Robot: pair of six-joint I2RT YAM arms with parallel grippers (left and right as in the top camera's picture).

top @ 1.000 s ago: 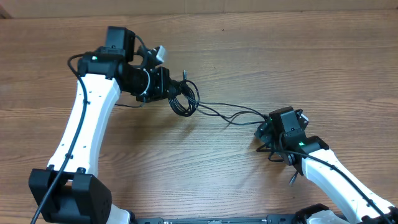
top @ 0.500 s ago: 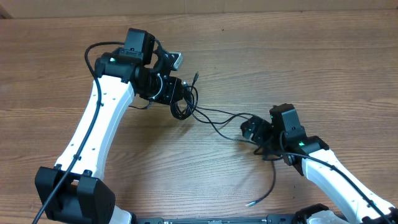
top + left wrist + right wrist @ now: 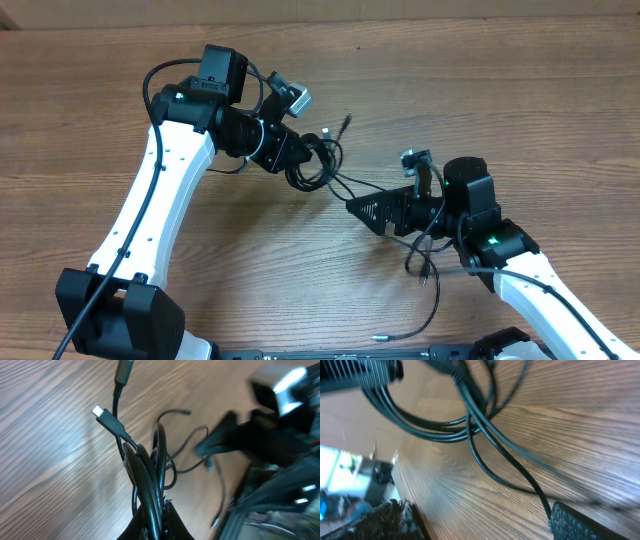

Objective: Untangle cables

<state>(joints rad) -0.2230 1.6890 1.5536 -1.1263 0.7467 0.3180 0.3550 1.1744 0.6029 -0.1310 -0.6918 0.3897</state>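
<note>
Swung toward 9 o'clock, my right claw [image 3: 378,208] now gapes wide. My left claw [image 3: 297,160] clamps the cables [image 3: 318,166] above the worktop [image 3: 520,90]; loose strands trail toward 4 o'clock, one plug [image 3: 343,122] pointing 1 o'clock.

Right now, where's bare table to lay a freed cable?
Bare: far-right corner of the table, beyond the right gripper; also the near-centre wood in front of the cables. Crowded: between the left gripper and right gripper, where strands stretch.
</note>
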